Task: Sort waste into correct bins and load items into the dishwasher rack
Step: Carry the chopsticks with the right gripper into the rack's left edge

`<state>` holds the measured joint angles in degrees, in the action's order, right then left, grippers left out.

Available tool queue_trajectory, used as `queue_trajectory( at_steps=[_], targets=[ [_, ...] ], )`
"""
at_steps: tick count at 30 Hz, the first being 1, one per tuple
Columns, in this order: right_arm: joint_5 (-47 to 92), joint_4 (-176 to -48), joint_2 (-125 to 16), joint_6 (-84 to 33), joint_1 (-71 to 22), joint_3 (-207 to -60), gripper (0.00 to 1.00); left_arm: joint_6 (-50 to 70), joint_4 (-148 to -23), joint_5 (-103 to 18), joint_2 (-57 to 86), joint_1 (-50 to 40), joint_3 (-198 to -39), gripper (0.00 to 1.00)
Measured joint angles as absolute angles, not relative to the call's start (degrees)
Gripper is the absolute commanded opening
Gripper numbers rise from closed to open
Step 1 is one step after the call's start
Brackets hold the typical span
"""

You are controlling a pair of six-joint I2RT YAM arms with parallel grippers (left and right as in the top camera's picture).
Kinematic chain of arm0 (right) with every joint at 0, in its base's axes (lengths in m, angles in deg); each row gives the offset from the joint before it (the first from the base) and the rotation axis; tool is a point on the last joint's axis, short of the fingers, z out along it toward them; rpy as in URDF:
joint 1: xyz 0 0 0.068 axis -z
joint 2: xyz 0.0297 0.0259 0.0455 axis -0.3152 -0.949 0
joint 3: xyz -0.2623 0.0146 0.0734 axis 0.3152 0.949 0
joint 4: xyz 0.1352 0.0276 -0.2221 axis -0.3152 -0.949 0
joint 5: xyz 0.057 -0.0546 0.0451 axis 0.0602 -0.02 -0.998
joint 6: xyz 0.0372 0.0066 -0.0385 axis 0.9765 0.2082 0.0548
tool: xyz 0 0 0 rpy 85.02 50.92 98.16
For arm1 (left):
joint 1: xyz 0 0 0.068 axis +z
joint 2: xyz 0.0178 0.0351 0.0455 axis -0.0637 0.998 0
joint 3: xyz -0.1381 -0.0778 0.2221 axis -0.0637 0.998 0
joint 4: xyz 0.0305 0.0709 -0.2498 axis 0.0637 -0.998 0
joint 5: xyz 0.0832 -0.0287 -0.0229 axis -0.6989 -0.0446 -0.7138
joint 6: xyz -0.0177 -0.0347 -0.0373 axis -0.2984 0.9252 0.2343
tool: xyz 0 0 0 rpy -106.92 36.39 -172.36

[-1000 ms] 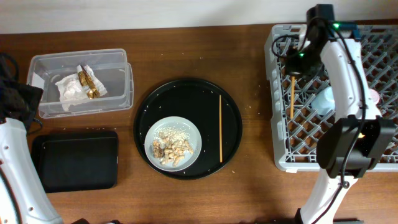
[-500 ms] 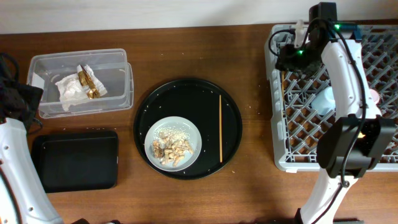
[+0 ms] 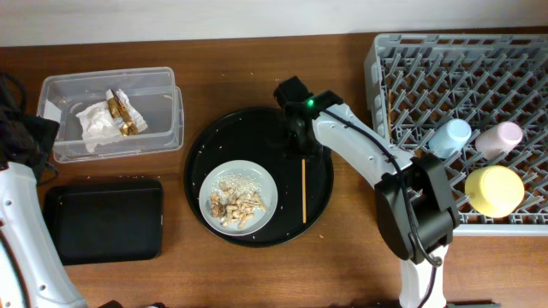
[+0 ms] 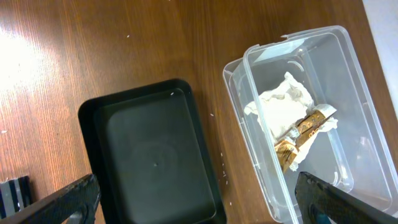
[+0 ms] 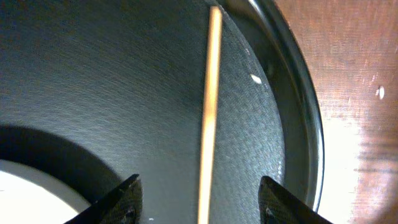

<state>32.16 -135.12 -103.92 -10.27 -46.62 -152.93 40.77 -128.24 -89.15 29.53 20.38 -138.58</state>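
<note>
One wooden chopstick (image 3: 303, 180) lies on the round black tray (image 3: 240, 137); right gripper (image 5: 202, 200) hovers released, jaws astride it. Next: lower, close squarely, carry to dishwasher rack (image 3: 411, 60).

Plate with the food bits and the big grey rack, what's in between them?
In the overhead view, one wooden chopstick lies on the round black tray between plate and rack, the right end effector open over its top end.

Chopstick (image 3: 303, 192) top beneath right gripper (image 5: 198, 191)
</note>
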Motion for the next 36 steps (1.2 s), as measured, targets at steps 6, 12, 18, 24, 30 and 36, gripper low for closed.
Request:
queue_trajectory(
  at_steps=[6, 12, 18, 24, 30, 36],
  targets=[
    [30.76, -127.43, -103.92, -6.75, -46.65, -145.52, 0.36, 40.77, -128.21, -89.15, 29.53, 20.38, -138.58, 0.99],
    [31.29, -125.73, -103.92, -6.36, -46.82, -143.73, 0.07, 40.77, -128.21, -89.15, 29.53, 20.38, -138.58, 0.99],
    [27.81, -131.26, -103.71, -6.3, -46.12, -145.48, 0.05, 40.77, -128.21, -89.17, 29.53, 20.38, -138.58, 0.99],
    [25.76, -158.53, -97.34, -24.7, -25.23, -175.73, 0.04, 40.77, -128.21, -89.17, 29.53, 20.38, -138.58, 0.99],
    [25.78, -157.27, -97.3, -40.11, -12.4, -177.17, 0.05, 40.77, -128.21, -89.15, 29.53, 20.38, -138.58, 0.99],
    [24.1, -155.95, -101.56, -41.92, -12.42, -177.17, 0.72, 40.77, -128.21, -89.15, 29.53, 20.38, -138.58, 0.99]
  ],
)
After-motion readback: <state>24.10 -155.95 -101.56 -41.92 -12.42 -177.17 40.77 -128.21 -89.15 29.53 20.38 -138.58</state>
